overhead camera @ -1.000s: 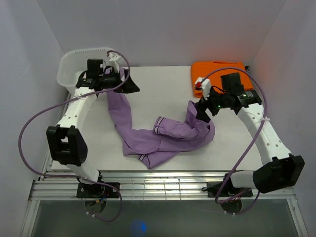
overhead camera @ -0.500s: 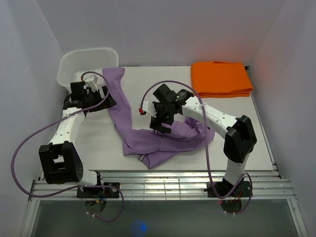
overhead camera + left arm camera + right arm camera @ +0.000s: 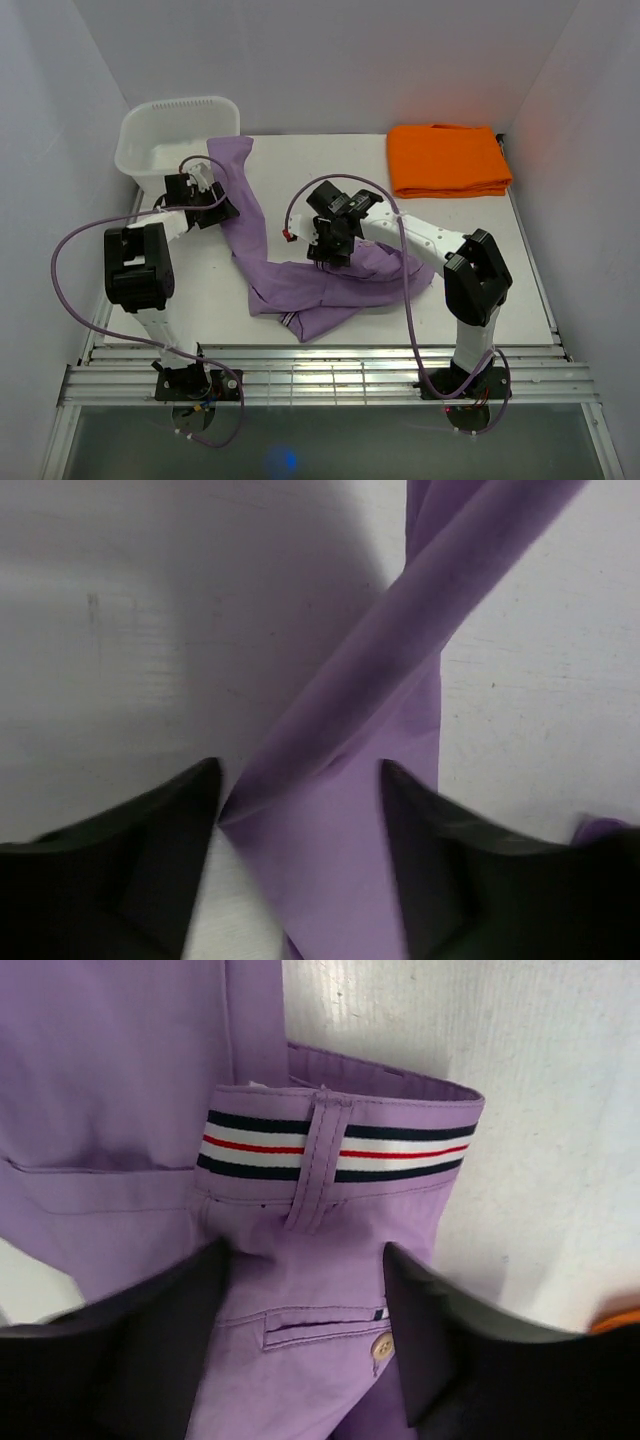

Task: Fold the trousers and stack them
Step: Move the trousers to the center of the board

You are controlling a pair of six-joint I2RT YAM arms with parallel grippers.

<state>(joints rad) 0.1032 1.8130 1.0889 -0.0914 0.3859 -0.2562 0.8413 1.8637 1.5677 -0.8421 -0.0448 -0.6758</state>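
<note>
White table, flat, bare in spots. Purple trousers lie crumpled across middle. One leg runs up to 11 o'clock, its end just beside basket. Bunched part sits toward 6 o'clock. Striped waistband shows near middle. Folded orange cloth at 1 o'clock, well apart from trousers. White plastic basket at 10 o'clock corner.

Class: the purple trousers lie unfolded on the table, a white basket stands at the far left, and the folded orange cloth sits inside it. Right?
One slip. The orange cloth is not in the basket; it lies folded on the table at the far right corner, as the top view shows. The trousers and basket are as stated.
</note>
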